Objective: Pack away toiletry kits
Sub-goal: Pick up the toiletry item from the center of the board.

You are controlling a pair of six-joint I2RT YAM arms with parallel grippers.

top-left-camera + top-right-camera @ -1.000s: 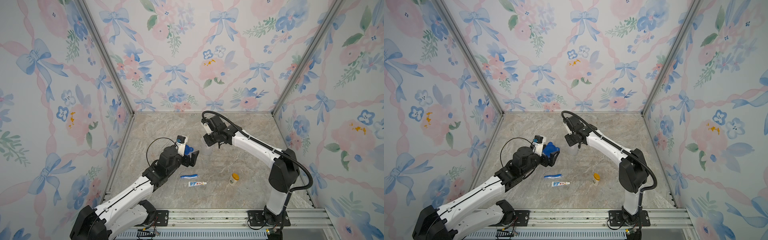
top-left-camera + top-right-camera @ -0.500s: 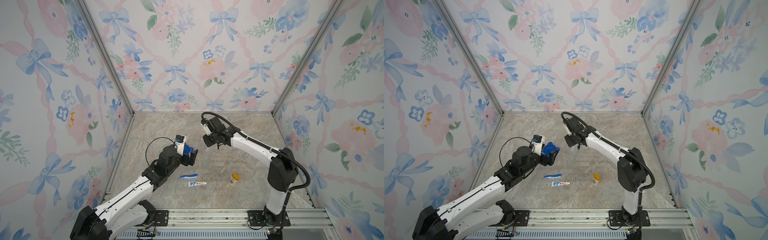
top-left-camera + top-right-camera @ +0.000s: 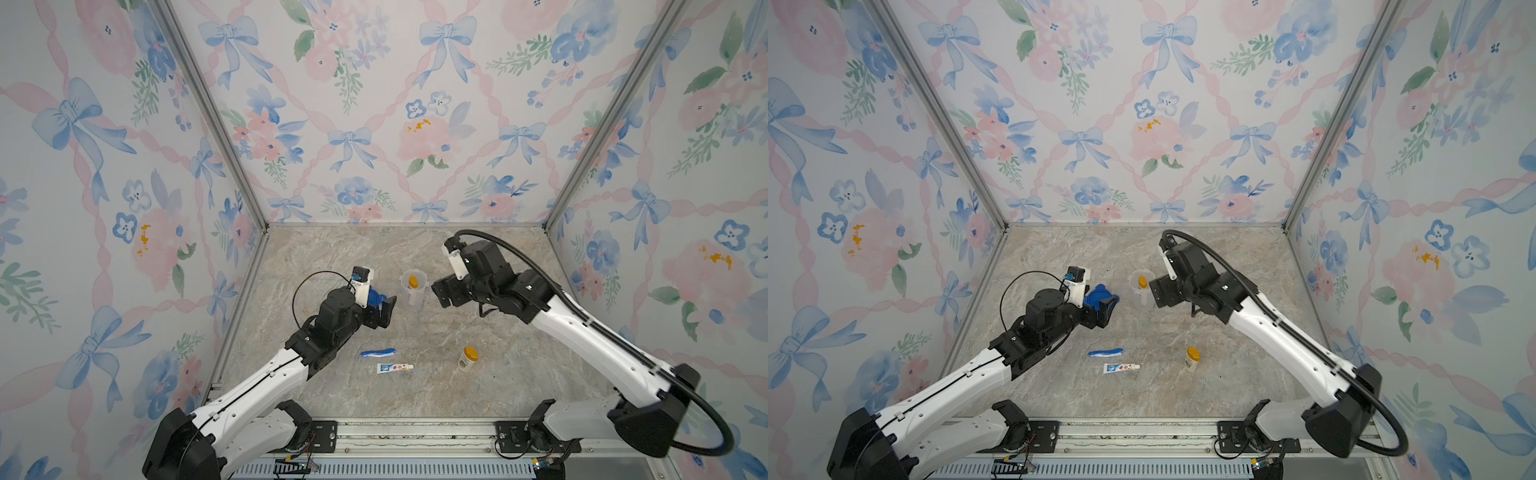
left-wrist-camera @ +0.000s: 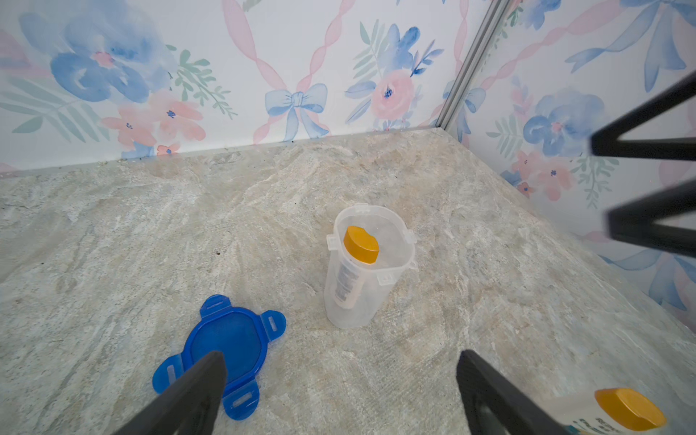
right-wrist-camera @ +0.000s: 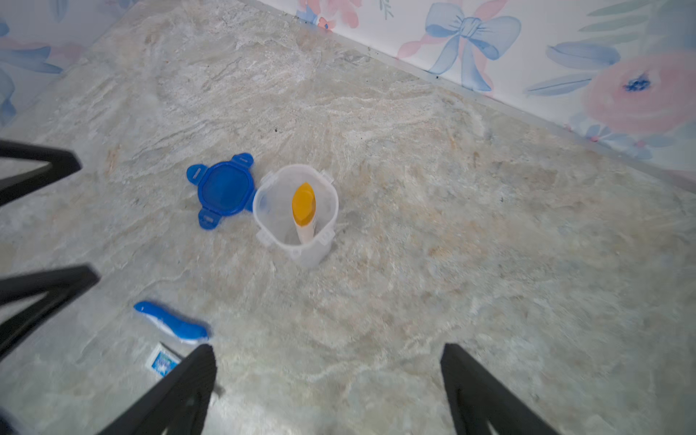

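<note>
**Right gripper** (image 5: 327, 350): the jaws are spread wide. Nothing sits between them and they contact no object. The clear cup (image 5: 312, 256) stands upright on the table (image 3: 478, 266) just ahead of the fingertips, apart from them. The slim yellow-capped tube (image 5: 303, 205) stands inside the cup, cap up, leaning on the cup wall.

**Left gripper** (image 4: 341, 356): the jaws are likewise spread wide and empty. The round blue lid (image 4: 226, 339) lies flat on the table below one finger (image 4: 196, 391). Whether that finger touches the lid cannot be told. The cup stands ahead of this gripper. In both top views it is between the two grippers.

**Items outside the cup:**
- The toothbrush (image 3: 378, 353) lies on the table behind the left gripper, toward the arm bases.
- The toothpaste tube (image 3: 395, 368) lies just beside the toothbrush, not touching it.
- The short yellow-capped bottle (image 3: 467, 359) rests on the table, well apart from the right gripper and back toward its arm's base. No finger touches it.
</note>
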